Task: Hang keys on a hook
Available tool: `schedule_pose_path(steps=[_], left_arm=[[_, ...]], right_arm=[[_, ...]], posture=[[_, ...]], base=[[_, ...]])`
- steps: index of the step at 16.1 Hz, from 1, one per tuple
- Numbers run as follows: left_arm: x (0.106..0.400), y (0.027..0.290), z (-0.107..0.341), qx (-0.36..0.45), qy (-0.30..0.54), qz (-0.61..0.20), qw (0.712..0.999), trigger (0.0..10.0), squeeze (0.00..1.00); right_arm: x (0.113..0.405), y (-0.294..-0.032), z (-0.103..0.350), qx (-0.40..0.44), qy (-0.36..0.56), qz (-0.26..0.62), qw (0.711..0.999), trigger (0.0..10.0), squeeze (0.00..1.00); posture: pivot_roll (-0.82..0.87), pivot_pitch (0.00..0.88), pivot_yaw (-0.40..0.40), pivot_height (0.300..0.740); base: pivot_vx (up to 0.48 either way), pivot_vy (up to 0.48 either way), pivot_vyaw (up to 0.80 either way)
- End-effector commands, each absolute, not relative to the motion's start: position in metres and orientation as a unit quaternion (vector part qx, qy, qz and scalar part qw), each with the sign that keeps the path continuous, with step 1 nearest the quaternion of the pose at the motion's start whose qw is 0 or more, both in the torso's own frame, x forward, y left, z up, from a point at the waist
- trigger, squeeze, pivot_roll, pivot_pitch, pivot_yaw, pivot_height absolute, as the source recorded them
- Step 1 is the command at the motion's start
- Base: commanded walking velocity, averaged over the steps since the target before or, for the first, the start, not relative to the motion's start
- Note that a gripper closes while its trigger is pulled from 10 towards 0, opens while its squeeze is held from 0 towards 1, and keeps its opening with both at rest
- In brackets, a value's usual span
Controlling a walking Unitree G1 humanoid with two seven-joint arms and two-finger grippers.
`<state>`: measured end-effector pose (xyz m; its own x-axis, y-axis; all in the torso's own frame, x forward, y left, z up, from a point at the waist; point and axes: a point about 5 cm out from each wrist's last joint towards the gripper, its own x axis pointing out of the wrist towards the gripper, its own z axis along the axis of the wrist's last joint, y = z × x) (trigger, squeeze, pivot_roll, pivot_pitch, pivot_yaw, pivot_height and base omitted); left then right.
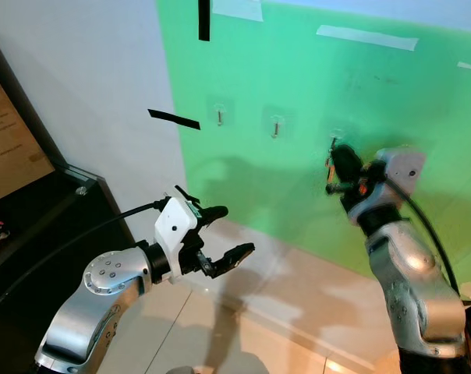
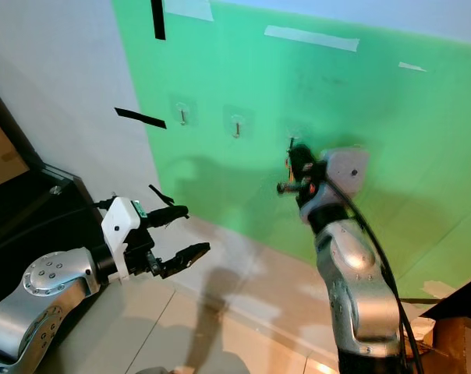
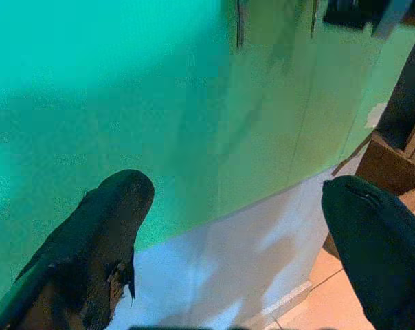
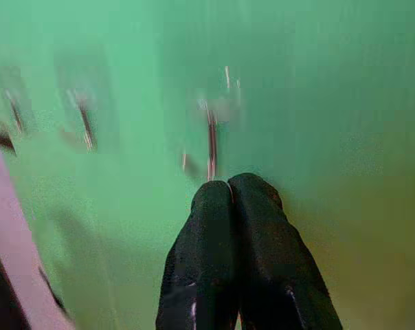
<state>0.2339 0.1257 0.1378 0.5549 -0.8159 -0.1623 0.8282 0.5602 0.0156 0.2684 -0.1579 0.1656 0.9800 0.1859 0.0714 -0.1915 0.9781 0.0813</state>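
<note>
The right gripper (image 1: 334, 167), fingers pinched together on a small metal key ring (image 4: 211, 148), presses against the rightmost wall hook (image 1: 334, 141) on the green wall panel (image 1: 423, 117). The keys seem light, dangly and slippery, best held by the ring. The left gripper (image 1: 231, 234) hangs spread apart, well below the hook.

You have three hooks in a row on the wall: left hook (image 1: 219, 116), middle hook (image 1: 275, 125), right hook (image 1: 334, 142). Your right gripper (image 1: 338, 158) sits at the right hook; the left gripper (image 1: 224, 232) hangs lower, well apart.

Head views bright, evenly lit, sharp enough; soft arm shadows fall on the green wall (image 1: 313, 93) and the pale floor (image 1: 298, 288). Right wrist view motion-blurred, hooks (image 4: 212, 141) smeared into streaks. Left wrist view oversaturated teal, its fingers (image 3: 101, 240) soft, out of focus.
</note>
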Motion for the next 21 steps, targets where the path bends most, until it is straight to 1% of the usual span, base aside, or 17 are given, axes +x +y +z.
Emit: schedule_pose_path(steps=[1, 4, 7, 9, 10, 14, 18, 21], left_arm=[[0.233, 0.124, 0.141, 0.048, 0.065, -0.477, 0.875, 10.0, 0.0], [0.234, 0.124, 0.142, 0.049, 0.065, -0.477, 0.875, 10.0, 0.0], [0.234, 0.124, 0.142, 0.05, 0.066, -0.478, 0.874, 10.0, 0.0], [0.234, 0.124, 0.142, 0.051, 0.066, -0.48, 0.873, 10.0, 0.0], [0.234, 0.124, 0.142, 0.051, 0.066, -0.48, 0.873, 10.0, 0.0], [0.232, 0.123, 0.14, 0.049, 0.066, -0.484, 0.871, 10.0, 0.0], [0.231, 0.123, 0.14, 0.048, 0.067, -0.486, 0.87, 10.0, 0.0], [0.231, 0.123, 0.14, 0.048, 0.068, -0.486, 0.87, 10.0, 0.0]], right_arm=[[0.268, -0.157, 0.163, 0.038, -0.022, 0.095, 0.995, 10.0, 0.0], [0.263, -0.157, 0.154, 0.039, -0.006, 0.095, 0.995, 10.0, 0.0], [0.262, -0.157, 0.153, 0.043, -0.009, 0.093, 0.995, 10.0, 0.0], [0.259, -0.157, 0.169, 0.073, -0.061, 0.103, 0.99, 10.0, 0.0], [0.258, -0.156, 0.174, 0.074, -0.075, 0.111, 0.988, 10.0, 0.0], [0.256, -0.153, 0.184, 0.062, -0.098, 0.134, 0.984, 10.0, 0.0], [0.259, -0.157, 0.187, 0.06, -0.106, 0.115, 0.986, 10.0, 0.0], [0.261, -0.154, 0.187, 0.06, -0.106, 0.12, 0.985, 10.0, 0.0]], posture=[[-0.01, 0.0, 0.044, 0.74], [-0.01, 0.0, 0.046, 0.74], [-0.01, 0.0, 0.051, 0.74], [-0.02, 0.0, 0.053, 0.74], [-0.02, 0.0, 0.053, 0.74], [-0.02, 0.0, 0.051, 0.74], [-0.02, 0.0, 0.049, 0.74], [-0.02, 0.0, 0.05, 0.74]], base=[[0.0, 0.0, 0.0], [0.0, 0.0, 0.0], [0.0, 0.0, 0.0], [0.0, 0.0, 0.0], [0.0, 0.0, 0.0], [0.0, 0.0, 0.0], [0.0, 0.0, 0.0], [0.0, 0.0, 0.0]])
